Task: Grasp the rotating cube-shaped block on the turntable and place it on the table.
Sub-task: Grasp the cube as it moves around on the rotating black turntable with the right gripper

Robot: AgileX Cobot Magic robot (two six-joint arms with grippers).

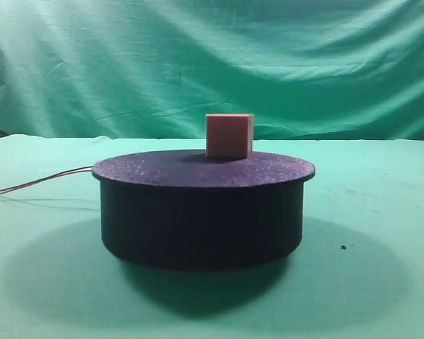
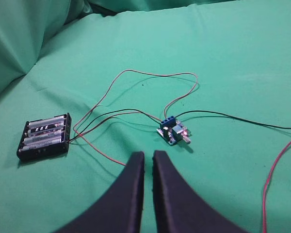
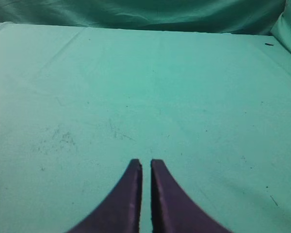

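Note:
A small salmon-pink cube-shaped block (image 1: pixel 230 135) stands on the far part of the flat speckled top of the black-purple turntable (image 1: pixel 201 208), which sits on the green cloth table (image 1: pixel 381 233). Neither gripper shows in the exterior high view. In the left wrist view my left gripper (image 2: pixel 148 156) is shut and empty, low over the cloth near a small circuit board (image 2: pixel 172 132). In the right wrist view my right gripper (image 3: pixel 146 164) is shut and empty over bare green cloth. The block is out of both wrist views, and only a sliver of the turntable shows at the left edge of the right wrist view.
Thin red wires (image 1: pixel 39 182) trail left from the turntable. The left wrist view shows a black battery holder (image 2: pixel 44 136) with several cells, and red and black wires (image 2: pixel 150 75) looping over the cloth. A green backdrop (image 1: pixel 212 63) hangs behind.

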